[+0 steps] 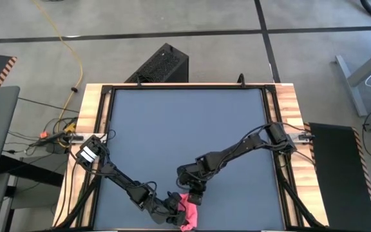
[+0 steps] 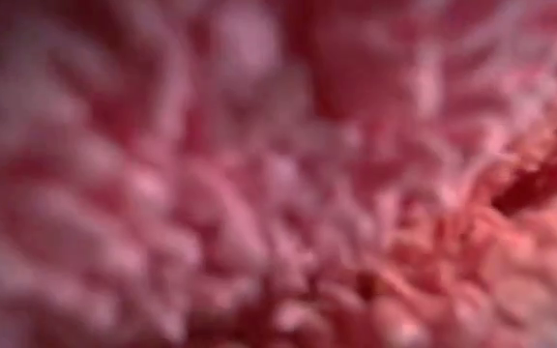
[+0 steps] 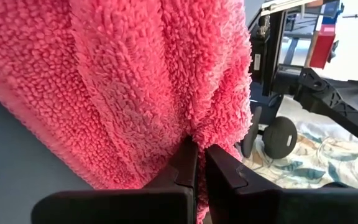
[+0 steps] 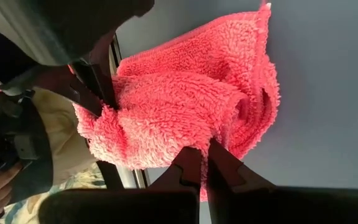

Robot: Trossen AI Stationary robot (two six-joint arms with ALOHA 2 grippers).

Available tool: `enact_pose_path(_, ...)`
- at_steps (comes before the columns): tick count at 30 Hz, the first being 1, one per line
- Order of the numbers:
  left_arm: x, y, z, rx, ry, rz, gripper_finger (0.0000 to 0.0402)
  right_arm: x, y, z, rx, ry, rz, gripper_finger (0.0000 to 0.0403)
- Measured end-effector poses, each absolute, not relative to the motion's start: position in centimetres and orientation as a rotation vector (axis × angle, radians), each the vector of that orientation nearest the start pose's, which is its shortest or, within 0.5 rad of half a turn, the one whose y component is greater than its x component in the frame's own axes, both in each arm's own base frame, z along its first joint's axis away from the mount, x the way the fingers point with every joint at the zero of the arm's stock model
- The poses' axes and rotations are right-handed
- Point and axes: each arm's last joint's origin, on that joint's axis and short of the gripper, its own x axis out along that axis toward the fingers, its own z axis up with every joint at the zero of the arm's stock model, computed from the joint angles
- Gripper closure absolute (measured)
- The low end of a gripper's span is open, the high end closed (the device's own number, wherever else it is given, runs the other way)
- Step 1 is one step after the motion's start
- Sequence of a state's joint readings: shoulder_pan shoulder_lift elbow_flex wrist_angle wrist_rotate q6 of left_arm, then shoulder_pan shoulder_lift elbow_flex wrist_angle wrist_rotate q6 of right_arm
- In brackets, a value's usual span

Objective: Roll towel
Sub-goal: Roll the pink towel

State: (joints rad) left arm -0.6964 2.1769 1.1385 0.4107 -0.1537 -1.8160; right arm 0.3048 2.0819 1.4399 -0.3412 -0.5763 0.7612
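Bunched at the near edge of the worktop (image 1: 185, 122): the towel (image 1: 188, 211), bright pink, deep looped pile, folded into thick soft ridges over smooth dark grey matting. Pinched on a fold by the left claw (image 3: 201, 163), hard black fingers pressed nearly together on the fleece. Nipped likewise by the right claw (image 4: 205, 160) from the opposite side (low view filled wholly by blurred pink loops).

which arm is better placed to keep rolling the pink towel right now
Neither clearly. The left end effector and the right end effector are both shut on the towel at the mat's near edge, so rolling probably needs both.
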Motion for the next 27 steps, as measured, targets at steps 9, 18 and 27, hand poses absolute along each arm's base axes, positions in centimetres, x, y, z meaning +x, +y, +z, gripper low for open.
enact_pose_path(9,33.3,-26.3,8.3,-1.47,0.876,0.14,0.0401,40.9,14.6,18.1,0.73,1.174,0.441,0.0378)
enact_pose_path(18,33.4,-26.2,8.3,-1.448,0.846,0.145,0.0401,40.9,14.7,19.0,0.687,1.198,0.433,0.0377)
enact_pose_path(27,33.8,-26.5,8.8,-1.346,0.78,0.194,0.0401,40.1,14.1,17.8,0.583,1.287,0.336,0.0366)
